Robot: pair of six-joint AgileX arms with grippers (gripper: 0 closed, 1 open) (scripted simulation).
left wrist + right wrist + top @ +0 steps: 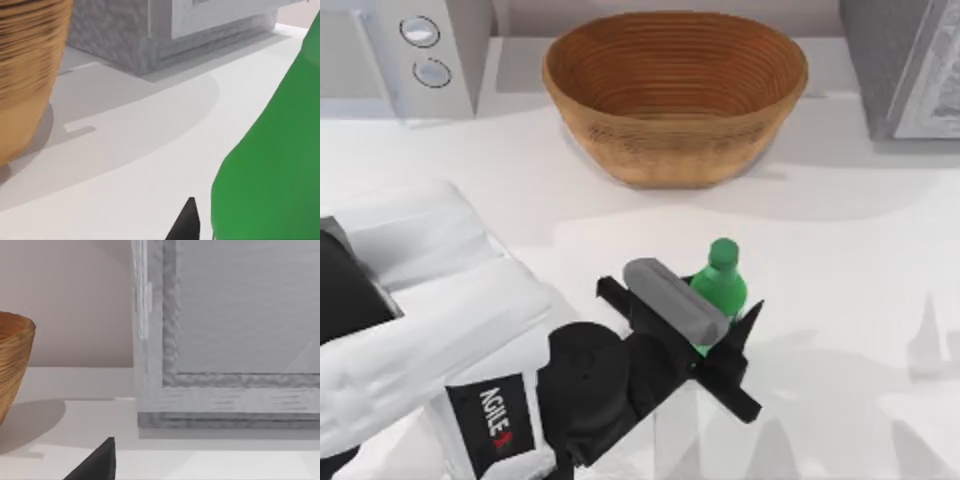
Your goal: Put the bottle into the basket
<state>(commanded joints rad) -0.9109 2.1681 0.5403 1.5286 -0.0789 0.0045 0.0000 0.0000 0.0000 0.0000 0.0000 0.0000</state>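
The small green bottle point(721, 280) stands upright on the white table, in front of the basket point(675, 95) and well apart from it. My left gripper point(713, 306) is shut on the bottle's body from the near-left side; one black finger point(752, 320) shows to the bottle's right. In the left wrist view the bottle point(272, 160) looms close beside a black fingertip point(187, 222), with the basket's wall point(25, 75) farther off. A single black fingertip point(100, 462) of my parked, open right gripper sits far to one side, and the basket point(12, 360) is distant.
A white microwave point(410, 50) stands at the back left. A grey cabinet point(905, 65) is at the back right, beside the basket. Bare table lies between the bottle and the basket.
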